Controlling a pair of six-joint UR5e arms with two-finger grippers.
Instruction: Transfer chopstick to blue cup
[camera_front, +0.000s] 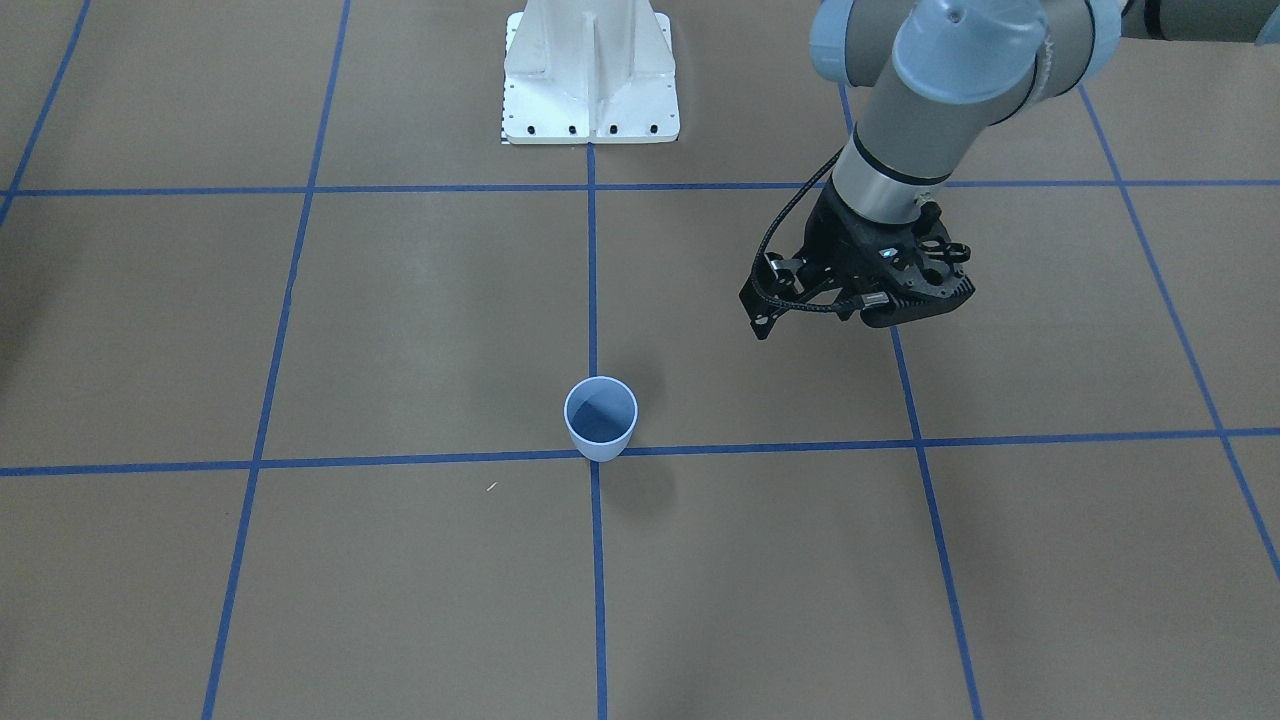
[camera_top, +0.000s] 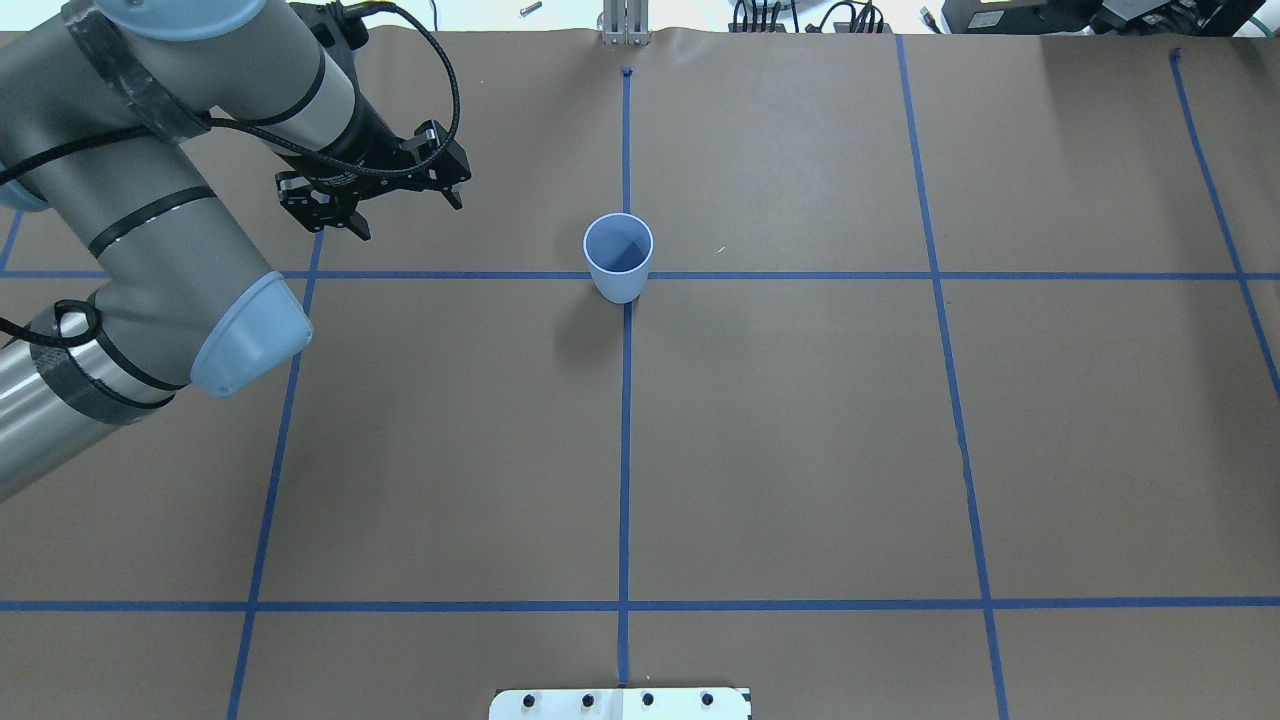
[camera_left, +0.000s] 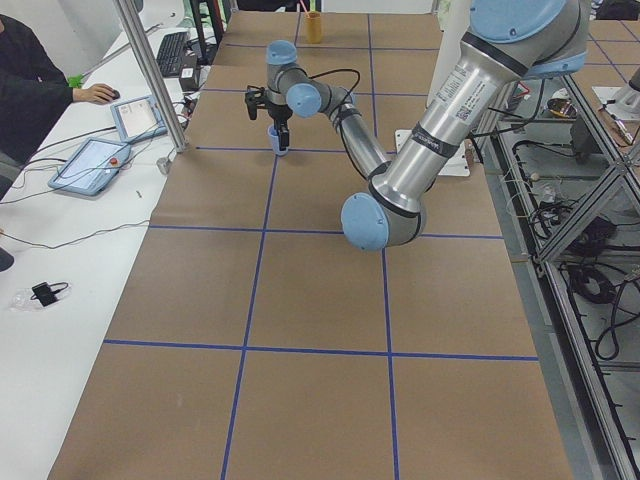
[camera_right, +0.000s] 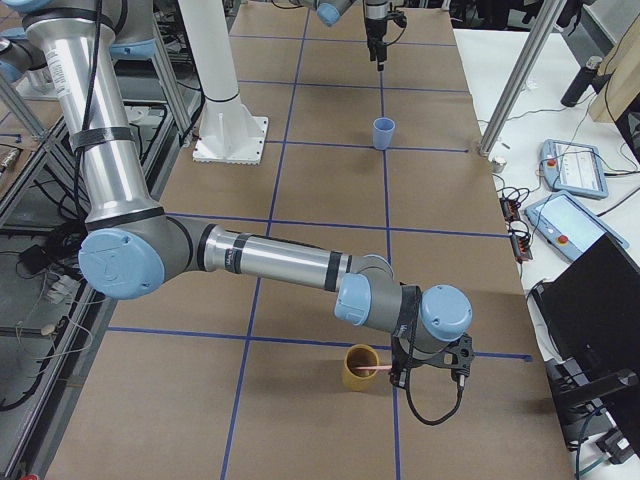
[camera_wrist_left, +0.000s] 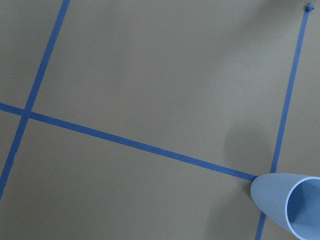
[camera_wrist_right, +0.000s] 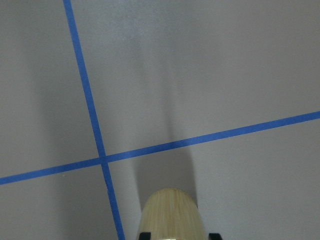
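The blue cup (camera_front: 600, 418) stands upright and empty on the brown table where two blue tape lines cross (camera_top: 618, 255) (camera_right: 383, 132) (camera_wrist_left: 290, 205). My left gripper (camera_top: 400, 205) hangs above the table to the cup's left in the overhead view, its fingers spread and empty (camera_front: 860, 295). A pale pink chopstick (camera_right: 376, 370) leans out of a tan bamboo cup (camera_right: 357, 368) (camera_wrist_right: 172, 215) at the table's far right end. My right gripper (camera_right: 405, 365) is right beside that cup and stick. Two dark fingertips flank the cup in the right wrist view; its grip is unclear.
The white robot base (camera_front: 590, 70) stands at the table's robot side (camera_top: 620, 703). A metal post (camera_left: 150, 70), tablets (camera_left: 95, 165) and a seated operator (camera_left: 25, 90) are beyond the table's far edge. Blue tape lines grid the table.
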